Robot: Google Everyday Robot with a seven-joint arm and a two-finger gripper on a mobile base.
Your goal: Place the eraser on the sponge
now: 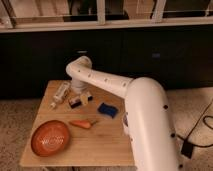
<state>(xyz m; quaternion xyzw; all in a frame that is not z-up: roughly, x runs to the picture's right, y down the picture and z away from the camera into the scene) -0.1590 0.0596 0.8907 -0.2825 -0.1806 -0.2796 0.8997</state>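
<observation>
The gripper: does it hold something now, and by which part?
Nothing seems to be held. The gripper is open, low over the far side of the table, just beside the eraser, which lies flat on the wood.

White arm point(107, 82) reaching left, tool point(84, 96) low, jaws spread wide

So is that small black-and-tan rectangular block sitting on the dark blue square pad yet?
Off. The eraser lies on the wooden table, apart from the sponge; the gripper is right beside the eraser.
</observation>
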